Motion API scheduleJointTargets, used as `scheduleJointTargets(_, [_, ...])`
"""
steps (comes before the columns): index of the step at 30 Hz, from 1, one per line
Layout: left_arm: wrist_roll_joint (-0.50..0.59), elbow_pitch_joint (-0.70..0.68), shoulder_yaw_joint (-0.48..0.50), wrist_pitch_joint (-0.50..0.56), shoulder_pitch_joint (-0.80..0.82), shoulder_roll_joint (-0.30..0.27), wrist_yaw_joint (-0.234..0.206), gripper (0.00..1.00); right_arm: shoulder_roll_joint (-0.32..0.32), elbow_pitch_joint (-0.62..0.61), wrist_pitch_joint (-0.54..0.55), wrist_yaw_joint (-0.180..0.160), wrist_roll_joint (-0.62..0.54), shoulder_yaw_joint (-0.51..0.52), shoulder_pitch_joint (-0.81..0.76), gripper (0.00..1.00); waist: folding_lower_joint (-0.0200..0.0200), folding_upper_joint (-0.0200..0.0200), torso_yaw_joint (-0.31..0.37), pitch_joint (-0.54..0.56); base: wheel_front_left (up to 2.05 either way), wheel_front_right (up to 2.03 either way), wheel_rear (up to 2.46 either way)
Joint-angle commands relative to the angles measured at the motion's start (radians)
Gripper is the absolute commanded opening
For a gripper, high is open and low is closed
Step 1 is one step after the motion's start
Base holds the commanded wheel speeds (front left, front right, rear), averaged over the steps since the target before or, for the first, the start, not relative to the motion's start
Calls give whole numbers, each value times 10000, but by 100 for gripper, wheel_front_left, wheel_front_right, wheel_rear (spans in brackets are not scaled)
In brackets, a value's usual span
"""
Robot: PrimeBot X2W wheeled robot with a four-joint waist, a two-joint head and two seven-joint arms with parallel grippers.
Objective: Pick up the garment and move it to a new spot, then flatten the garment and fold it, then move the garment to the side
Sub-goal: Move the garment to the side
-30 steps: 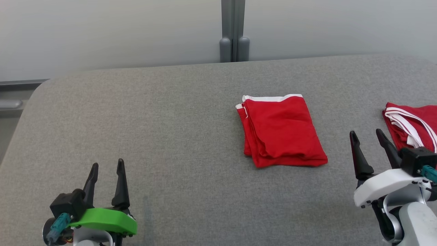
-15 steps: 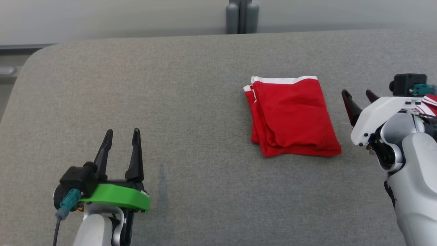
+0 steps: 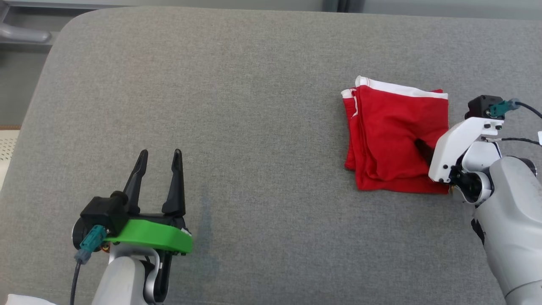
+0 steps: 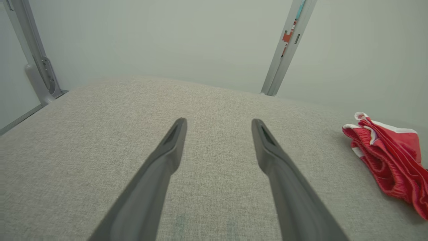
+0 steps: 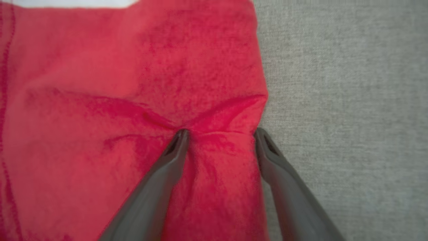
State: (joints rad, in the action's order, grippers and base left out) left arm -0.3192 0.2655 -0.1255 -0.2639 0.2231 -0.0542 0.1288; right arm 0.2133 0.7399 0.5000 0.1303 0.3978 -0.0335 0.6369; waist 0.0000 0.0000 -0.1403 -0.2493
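Observation:
The garment [image 3: 394, 135] is red with a white band, folded into a rectangle on the grey table [image 3: 254, 106], right of the middle. My right gripper [image 3: 427, 148] points down at the garment's right edge. In the right wrist view this right gripper [image 5: 221, 132] is open: one finger presses into the red garment [image 5: 100, 100], the other stands at the cloth's edge, and a ridge of fabric bunches between them. My left gripper [image 3: 160, 153] stands open and empty at the lower left, far from the cloth. In the left wrist view, the left gripper [image 4: 219, 121] has the garment [image 4: 391, 157] off to its right.
The table's rounded corner and left edge lie at the upper left, with a grey metal rail [image 3: 21, 34] beyond. A metal post [image 4: 287, 47] stands behind the table against a pale wall. Bare grey table spreads between the two grippers.
The head camera has tilted down and shifted. My right gripper has moved left and down onto the garment's right edge, denting the cloth. The left gripper has stayed open in place.

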Motion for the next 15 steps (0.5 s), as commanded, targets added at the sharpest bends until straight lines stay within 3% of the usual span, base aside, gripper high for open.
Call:
scheduleJointTargets(1, [-53,31,84,4,130,-55,27,100,-83,232,107,5,100,-267,-136,24,0,0,14,-13,0,0,0])
scheduleJointTargets(2, [-50,43,114,2,96,-59,27,100,-9,238,202,3,115,-475,-100,0,0,0,67,27,0,0,0])
scheduleJointTargets(9, [-71,46,262,2,-174,-76,27,100,1534,-964,529,-6,107,-2411,701,0,0,0,834,338,0,0,0])
scheduleJointTargets(15, [-53,-18,371,2,-297,-109,27,100,3185,-2490,1561,-6,832,-3626,1381,0,0,0,1835,404,0,0,0])
